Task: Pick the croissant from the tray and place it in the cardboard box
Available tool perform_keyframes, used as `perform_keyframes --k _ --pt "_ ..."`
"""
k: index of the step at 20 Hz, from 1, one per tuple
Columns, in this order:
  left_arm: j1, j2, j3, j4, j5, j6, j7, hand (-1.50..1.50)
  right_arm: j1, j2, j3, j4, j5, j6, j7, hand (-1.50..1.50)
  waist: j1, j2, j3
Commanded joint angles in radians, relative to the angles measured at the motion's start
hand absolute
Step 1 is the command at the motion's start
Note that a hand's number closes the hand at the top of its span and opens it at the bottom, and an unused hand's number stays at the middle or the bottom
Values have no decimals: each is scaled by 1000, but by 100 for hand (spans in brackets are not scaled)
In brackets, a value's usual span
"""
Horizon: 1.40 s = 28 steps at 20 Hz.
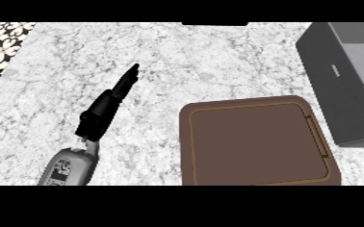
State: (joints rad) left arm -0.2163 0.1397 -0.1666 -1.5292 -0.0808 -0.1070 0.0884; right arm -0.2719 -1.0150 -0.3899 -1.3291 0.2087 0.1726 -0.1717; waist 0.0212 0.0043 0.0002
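Left hand, fingers straight and holding nothing, lies above the speckled white stone surface. No croissant shows on the flat brown rectangular tray; the step likely calls for checking the grey open-topped box first.

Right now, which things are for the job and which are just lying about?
For the job: brown tray, grey box, left hand. No croissant shows.
Just lying about: marble counter, patterned strip at the top left.
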Motion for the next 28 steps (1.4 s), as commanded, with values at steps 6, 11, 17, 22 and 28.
perform_keyframes --k 6,11,17,22,28 --pt "13 -22 1 -5 -11 -8 -9 0 -258 82 189 382 235 -123 -145 150 14 4 1" --pt "-2 -10 31 53 0 -35 -64 0 -303 150 231 572 330 -202 -209 150 15 8 1" --pt "-34 7 56 14 22 -57 8 0 -414 209 189 761 253 -64 -161 -150 14 7 2" --pt "-7 2 42 -24 -1 -48 29 0 -473 227 130 927 234 -102 -307 -150 15 7 3" --pt "-7 -10 45 -7 2 -43 -6 0 -520 177 -87 964 9 -8 -344 -150 2 6 3"
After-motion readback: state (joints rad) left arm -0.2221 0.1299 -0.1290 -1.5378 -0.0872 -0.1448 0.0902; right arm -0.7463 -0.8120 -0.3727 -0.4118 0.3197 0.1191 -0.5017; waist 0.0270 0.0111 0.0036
